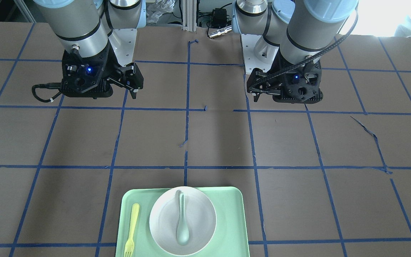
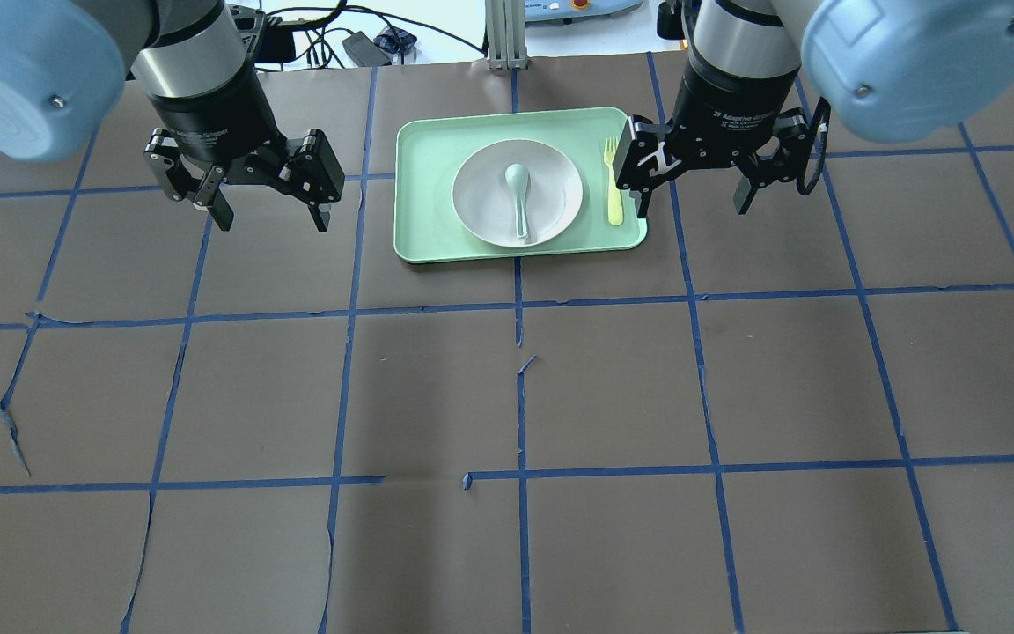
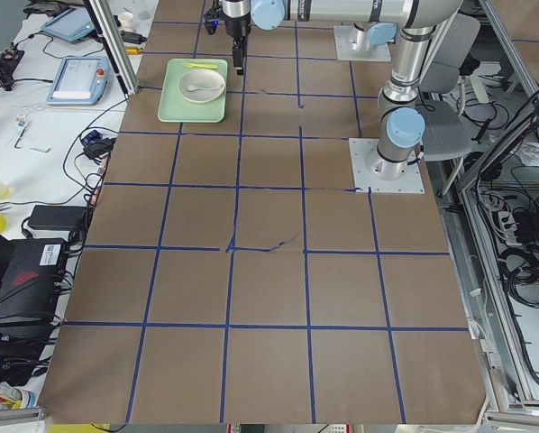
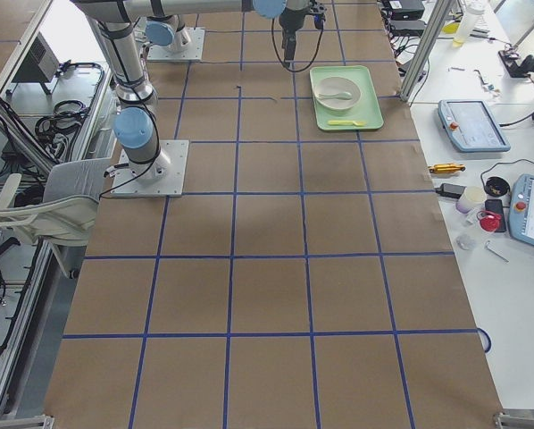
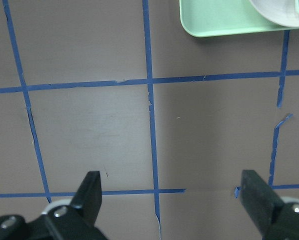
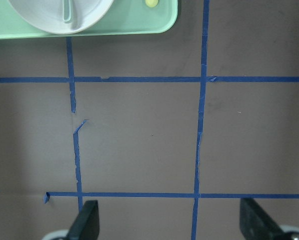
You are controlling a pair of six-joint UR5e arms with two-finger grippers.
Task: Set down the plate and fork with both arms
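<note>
The off-white plate [image 2: 481, 189] sits on the mint-green tray [image 2: 423, 176] at the far middle of the table. The pale-yellow fork [image 2: 613, 180] lies on the tray beside the plate, on the right arm's side. My left gripper [image 2: 274, 216] is open and empty above the table, left of the tray. My right gripper [image 2: 692, 210] is open and empty, just right of the tray near the fork. The left wrist view shows open fingers [image 5: 89, 192] with the tray's corner [image 5: 214, 20] ahead. The right wrist view shows the plate [image 6: 39, 15] and the fork's end [image 6: 151, 2].
A pale grey-green spoon [image 2: 518, 198] lies in the plate. The brown table cover carries a blue tape grid with small tears [image 2: 520, 365]. Benches with tablets and cables [image 4: 468, 125] stand beyond the table's far edge.
</note>
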